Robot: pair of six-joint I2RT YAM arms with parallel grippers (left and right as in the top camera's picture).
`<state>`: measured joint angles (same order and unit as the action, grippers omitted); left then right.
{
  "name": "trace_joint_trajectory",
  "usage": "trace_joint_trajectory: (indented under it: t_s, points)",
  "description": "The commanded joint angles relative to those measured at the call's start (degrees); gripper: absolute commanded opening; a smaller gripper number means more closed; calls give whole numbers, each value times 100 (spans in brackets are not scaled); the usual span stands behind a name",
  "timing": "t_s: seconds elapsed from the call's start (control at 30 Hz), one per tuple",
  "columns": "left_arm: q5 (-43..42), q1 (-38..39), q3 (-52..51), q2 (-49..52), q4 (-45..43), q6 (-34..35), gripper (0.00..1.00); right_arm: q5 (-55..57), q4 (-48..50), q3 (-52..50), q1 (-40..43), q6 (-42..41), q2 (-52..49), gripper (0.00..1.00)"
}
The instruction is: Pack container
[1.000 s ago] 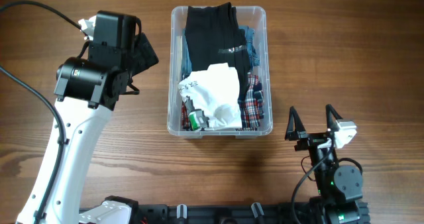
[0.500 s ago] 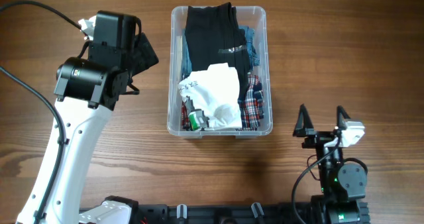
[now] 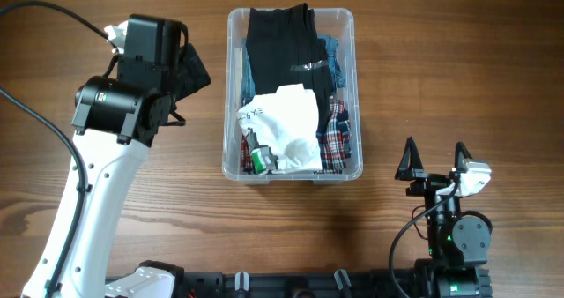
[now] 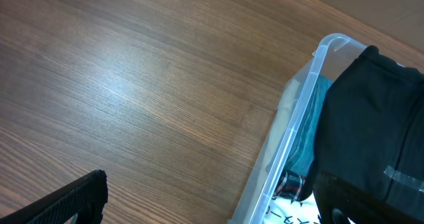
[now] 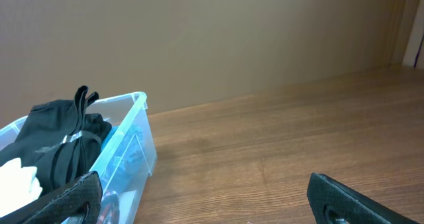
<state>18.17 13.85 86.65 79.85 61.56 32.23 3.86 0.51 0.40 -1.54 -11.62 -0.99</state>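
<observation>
The clear container stands at the table's middle back. It holds a black garment, a white garment, plaid cloth and teal cloth. My left gripper hovers just left of the container, open and empty. In the left wrist view the left gripper spans the container's rim, and the black garment fills the right side. My right gripper is open and empty at the front right, apart from the container. In the right wrist view the right gripper faces the bare wood beside the container.
The left arm's white link runs down the left side, with a black cable beside it. A black rail lies along the front edge. Bare wood lies right of the container.
My right gripper has drawn back to the right, still open. The left arm and the container's contents have not moved.
</observation>
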Motion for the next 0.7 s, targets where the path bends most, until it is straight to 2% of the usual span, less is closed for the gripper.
trace_joint_trajectory:
  t_s: [0.0,0.2,0.37,0.47,0.67]
  points:
    - [96,-24,42,-57,2,15,100,-94,22,-11,33,96,72,100]
    - [94,-9,-79,-446,2,15,100,-94,22,-11,33,96,72,100]
    - [94,-9,-542,-1567,0,15,100,-94,22,-11,33,98,72,100]
    - [94,-9,-1255,-2485,0,15,100,-94,22,-11,33,101,72,100]
    - [179,-153,-3401,-4684,-101,17,100,-94,22,-11,33,98,72,100]
